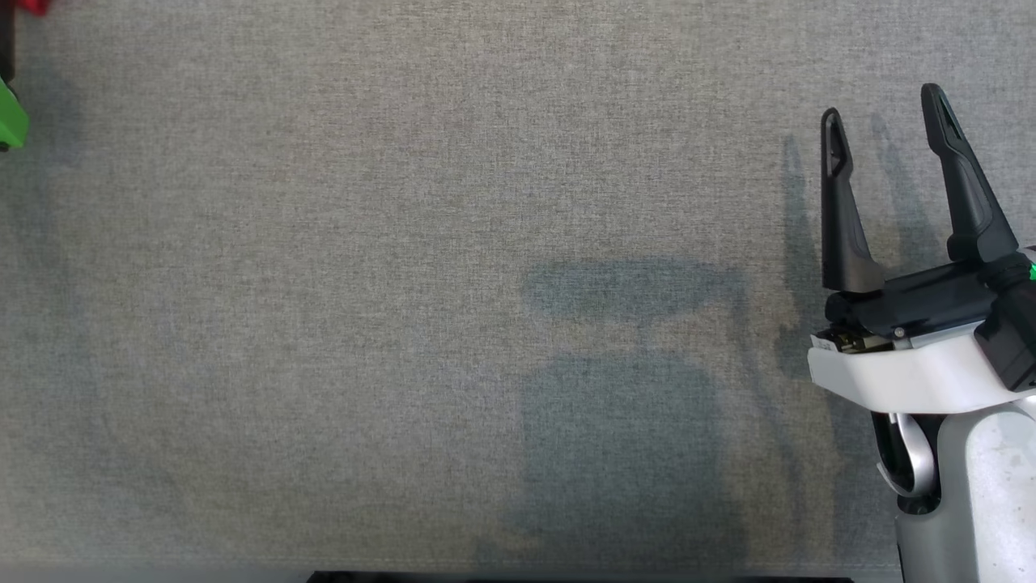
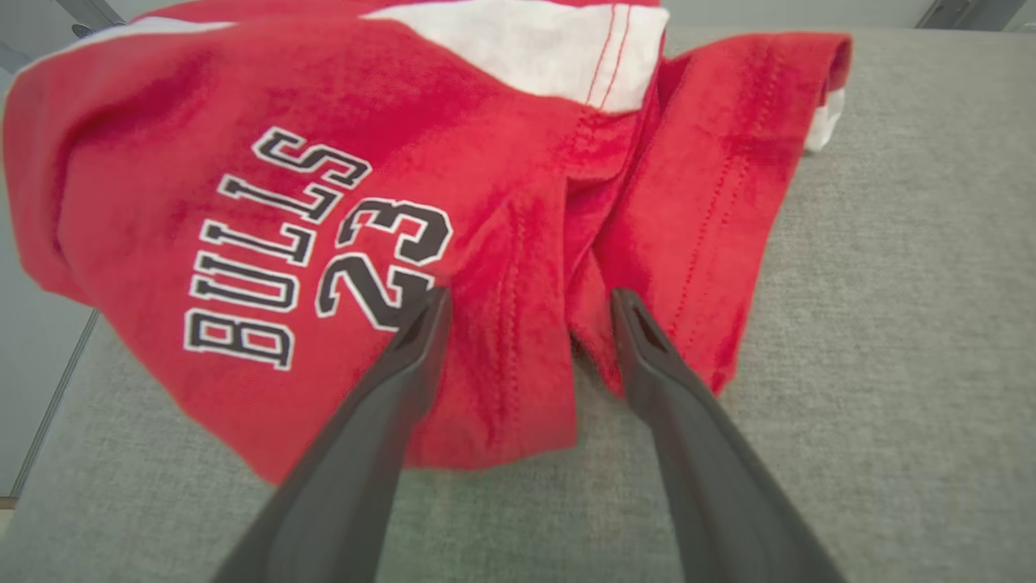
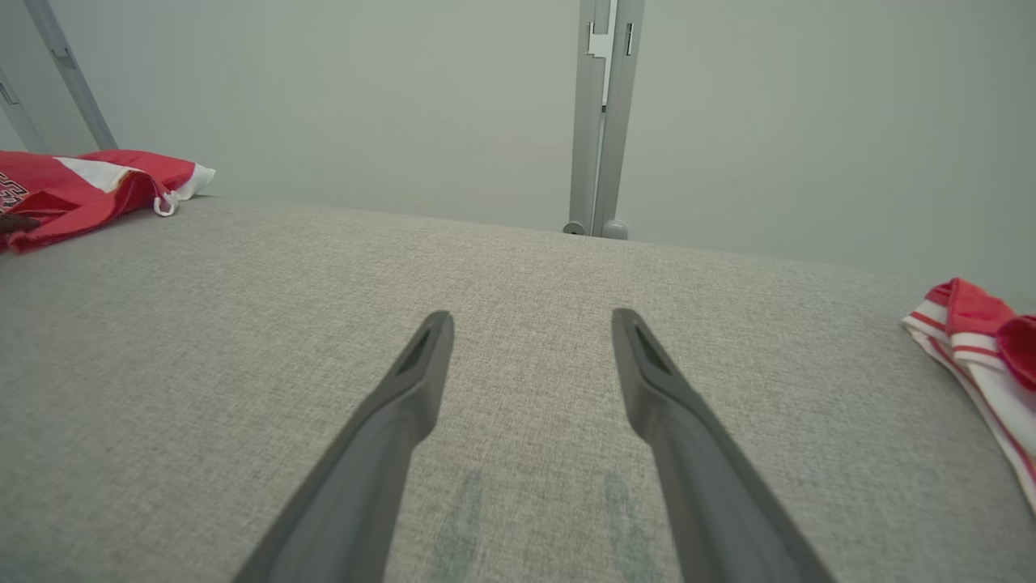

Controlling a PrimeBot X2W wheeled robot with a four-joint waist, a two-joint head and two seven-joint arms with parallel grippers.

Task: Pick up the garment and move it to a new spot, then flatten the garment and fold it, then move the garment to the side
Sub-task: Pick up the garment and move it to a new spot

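Note:
A crumpled red garment (image 2: 486, 202) with white panels and "BULLS 23" lettering lies on the grey fabric table, close in the left wrist view. My left gripper (image 2: 530, 301) is open, its two fingertips resting over the garment's near folds, with red cloth between them. The same garment (image 3: 89, 190) lies far left at the table's back edge in the right wrist view, and a sliver of it (image 1: 32, 6) peeks into the top left corner of the head view. My right gripper (image 1: 882, 121) stands open at the right above bare table, holding nothing.
A second red and white striped cloth (image 3: 983, 356) lies at the table's right edge. A grey metal post (image 3: 603, 113) stands behind the back edge. A green object (image 1: 11, 121) sits at the head view's left edge. The table edge (image 2: 48, 405) drops away left of the garment.

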